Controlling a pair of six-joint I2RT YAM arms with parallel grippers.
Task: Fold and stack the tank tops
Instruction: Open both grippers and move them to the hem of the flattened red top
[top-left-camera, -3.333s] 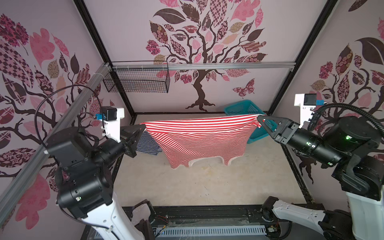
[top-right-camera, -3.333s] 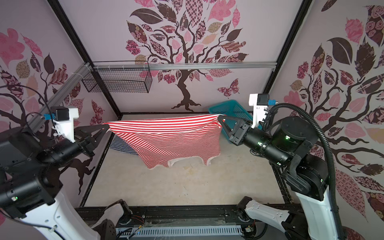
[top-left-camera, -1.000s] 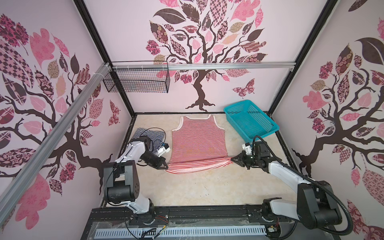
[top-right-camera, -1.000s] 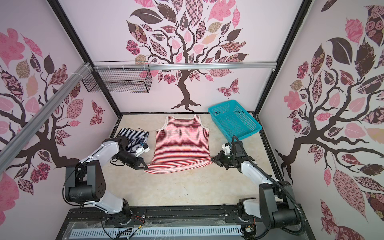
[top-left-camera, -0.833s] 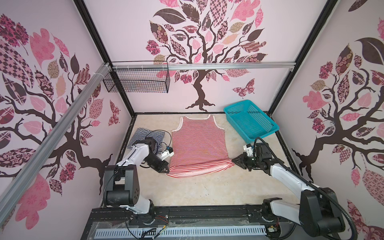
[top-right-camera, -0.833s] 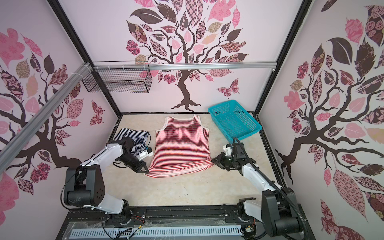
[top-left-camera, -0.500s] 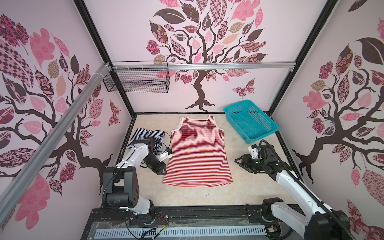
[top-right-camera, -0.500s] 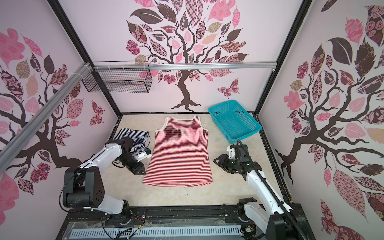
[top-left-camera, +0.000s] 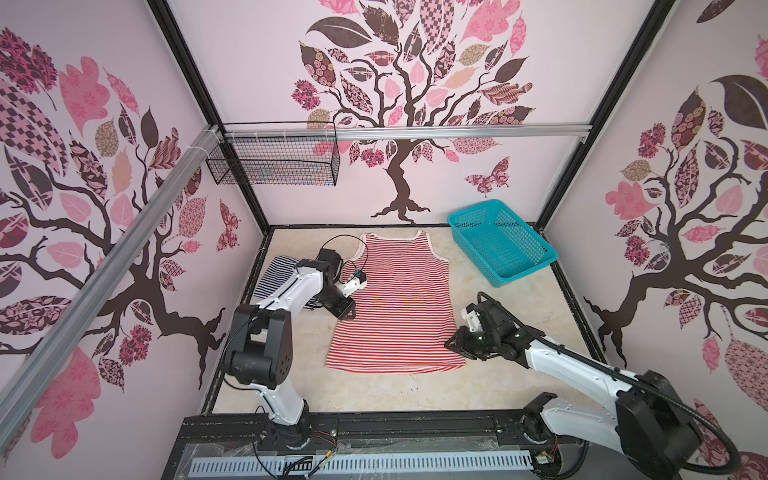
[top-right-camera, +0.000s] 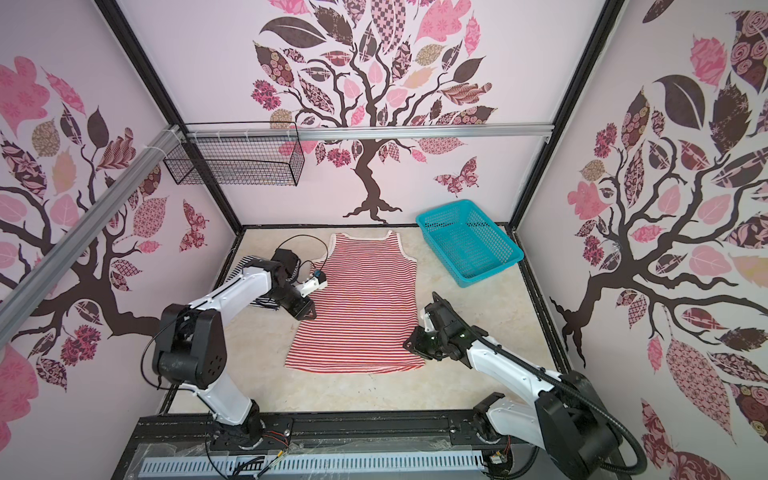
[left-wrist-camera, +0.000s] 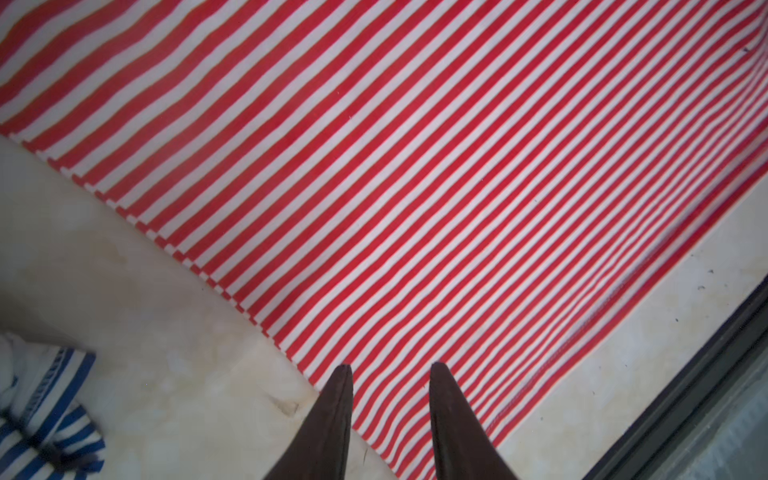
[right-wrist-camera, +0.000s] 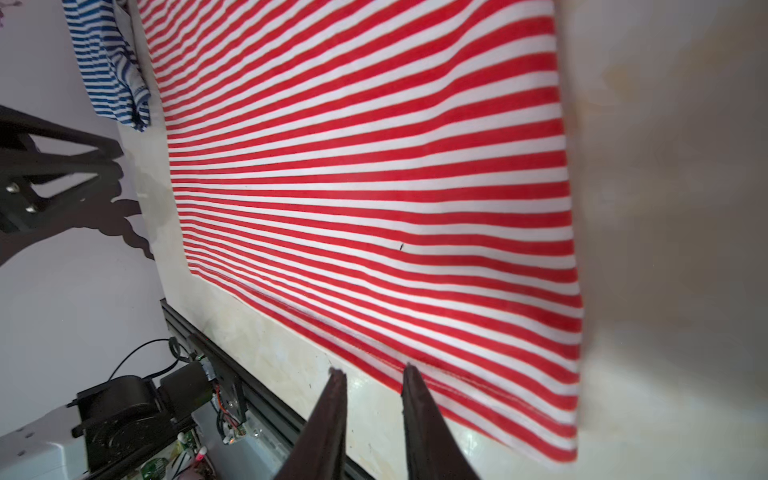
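Red-and-white tank top (top-left-camera: 395, 299) lies spread flat mid-table, unfolded, I judge so that both side edges are within reach. My left gripper (left-wrist-camera: 388, 368) is at its left edge and my right gripper (right-wrist-camera: 372, 372) by the hem's right corner, both with jaws parted and empty. Long axis runs front to back, neck toward the rear wall and hem toward my bases; navy-and-white tank top (top-left-camera: 270, 274) lies off its left side.

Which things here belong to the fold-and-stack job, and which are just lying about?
Job: red-and-white tank top, spread flat; navy-and-white tank top, folded beside it.
Lying about: teal basket; wire basket on the wall rail.
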